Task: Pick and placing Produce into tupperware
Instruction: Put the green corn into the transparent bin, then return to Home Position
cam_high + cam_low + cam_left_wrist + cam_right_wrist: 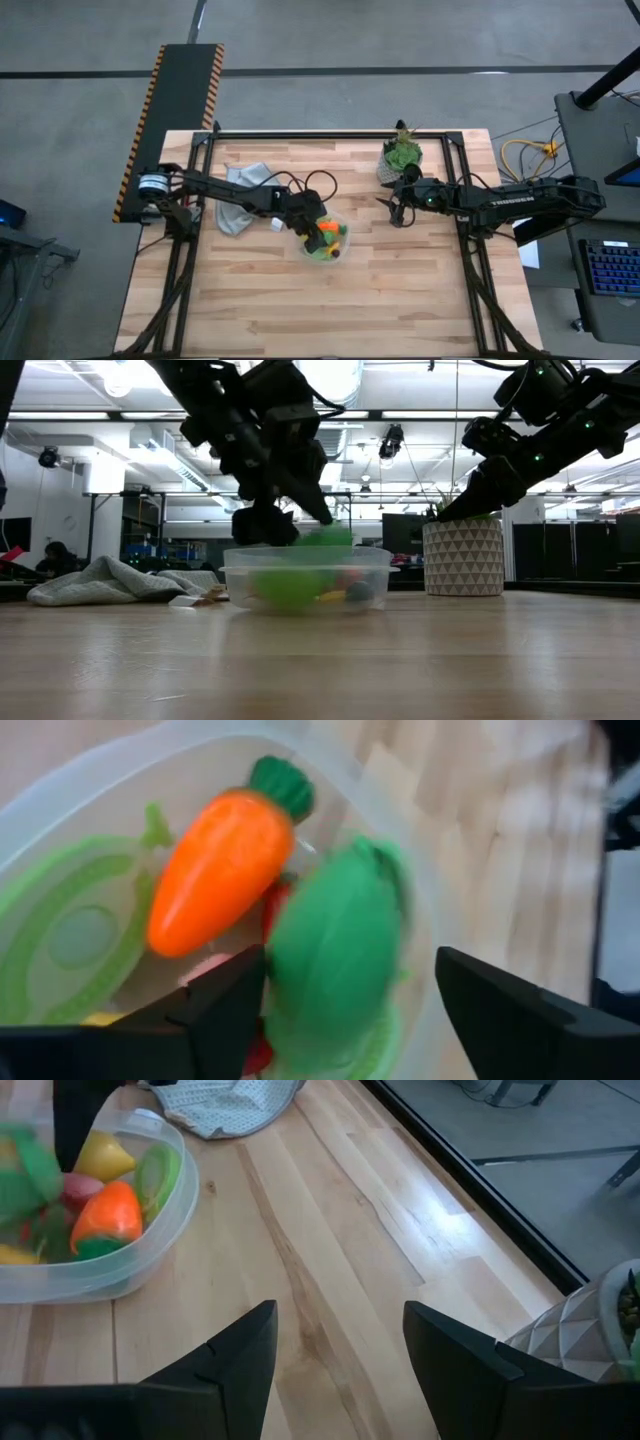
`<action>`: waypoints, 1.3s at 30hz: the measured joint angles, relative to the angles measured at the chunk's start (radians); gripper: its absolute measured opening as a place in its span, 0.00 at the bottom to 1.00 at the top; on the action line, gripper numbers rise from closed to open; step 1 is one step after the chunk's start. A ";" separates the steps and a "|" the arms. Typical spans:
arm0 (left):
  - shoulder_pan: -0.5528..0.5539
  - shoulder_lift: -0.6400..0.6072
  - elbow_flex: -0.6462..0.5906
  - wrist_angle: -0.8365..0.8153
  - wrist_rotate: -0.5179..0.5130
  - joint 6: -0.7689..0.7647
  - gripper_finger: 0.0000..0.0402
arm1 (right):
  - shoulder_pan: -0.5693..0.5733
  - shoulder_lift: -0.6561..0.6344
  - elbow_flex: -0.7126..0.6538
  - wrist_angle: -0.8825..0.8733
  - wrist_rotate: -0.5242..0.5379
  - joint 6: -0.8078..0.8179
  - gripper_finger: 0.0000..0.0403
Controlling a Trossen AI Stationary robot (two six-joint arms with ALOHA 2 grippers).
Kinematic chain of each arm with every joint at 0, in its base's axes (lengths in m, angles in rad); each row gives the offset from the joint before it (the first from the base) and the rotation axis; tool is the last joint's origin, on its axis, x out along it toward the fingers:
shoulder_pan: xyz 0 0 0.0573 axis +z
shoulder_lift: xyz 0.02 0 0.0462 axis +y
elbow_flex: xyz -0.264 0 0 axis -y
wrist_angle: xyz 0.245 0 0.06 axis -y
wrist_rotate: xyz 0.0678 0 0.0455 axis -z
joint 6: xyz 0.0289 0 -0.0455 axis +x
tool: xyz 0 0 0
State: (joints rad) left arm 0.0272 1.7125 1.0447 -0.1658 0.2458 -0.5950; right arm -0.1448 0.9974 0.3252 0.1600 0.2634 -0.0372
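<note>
The clear tupperware (340, 258) stands mid-table, holding produce: an orange carrot (220, 870), a pale green slice (70, 930), and yellow and red pieces (100, 1155). My left gripper (350, 960) hovers open just above its rim, slanting down. A blurred green piece (335, 970) is between its fingers, over the container. My right gripper (340, 1315) hangs open and empty above the bare table, right of the tupperware, next to the plant pot (462, 555). My left gripper stands open around the blurred green piece (300, 990). A clear gap shows between the piece and one finger (500, 1010). Whether the other finger (225, 1010) touches it I cannot tell.
A crumpled grey cloth (240, 195) lies left of the tupperware, with a small white cube (275, 224) beside it. The potted plant (400, 158) stands at the far right, close to my right arm. Bare wood lies along the near side of the table.
</note>
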 joint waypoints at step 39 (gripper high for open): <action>-0.101 -0.570 -0.202 0.394 -0.515 0.760 0.59 | 0.042 -0.450 0.010 -0.026 -0.417 0.002 0.52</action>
State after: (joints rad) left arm -0.0742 1.1427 0.8430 0.2286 -0.2695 0.1646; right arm -0.1029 0.5469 0.3357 0.1341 -0.1533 -0.0355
